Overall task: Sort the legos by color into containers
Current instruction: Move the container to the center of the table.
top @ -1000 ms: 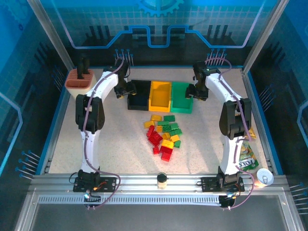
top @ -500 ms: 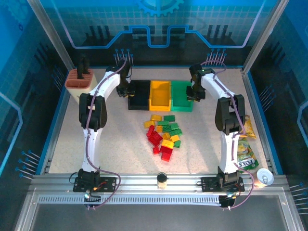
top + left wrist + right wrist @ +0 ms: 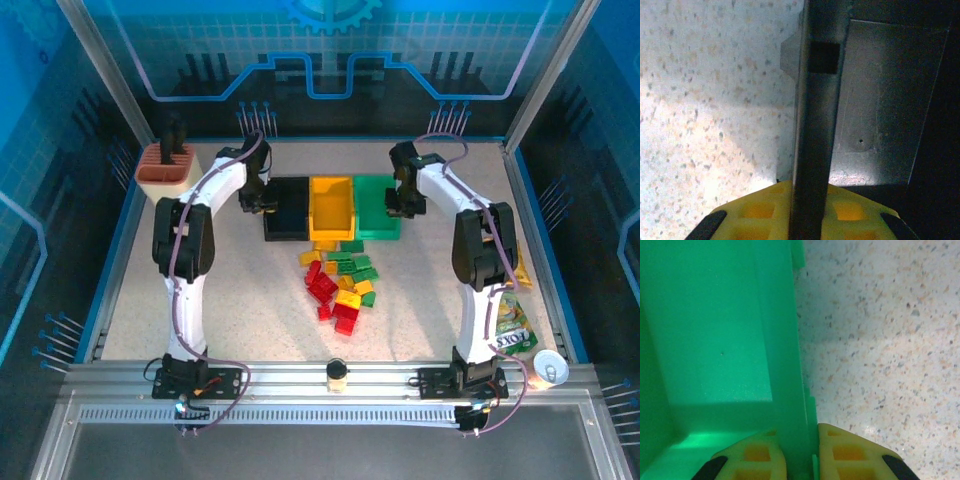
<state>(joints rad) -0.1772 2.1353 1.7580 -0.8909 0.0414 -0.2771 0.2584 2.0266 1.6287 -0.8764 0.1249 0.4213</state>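
Two grippers of mine are engaged, one at each end of the row of bins. Far left, a reddish-brown and cream knife block (image 3: 167,168) stands near the back corner of the table (image 3: 240,290), well apart from the rest. My left gripper (image 3: 257,197) straddles the left wall of the black bin (image 3: 290,215). In the left wrist view that dark wall runs straight up between my yellow fingers (image 3: 757,216), one outside over the speckled surface and one inside the bin. Both lie tight against the wall, so I have it pinched. The yellow bin (image 3: 332,205) touches the black one on its right, and the green bin (image 3: 372,205) touches the yellow in turn. The legos (image 3: 340,278) lie in a loose heap of red, yellow and green on the table, just in front of the yellow and green bins. My right gripper (image 3: 400,203) is clamped on the green bin's right wall, with one finger (image 3: 852,455) outside, the other inside, and the wall squeezed between them. Far right, snack bags (image 3: 512,330) lie beside my right arm.
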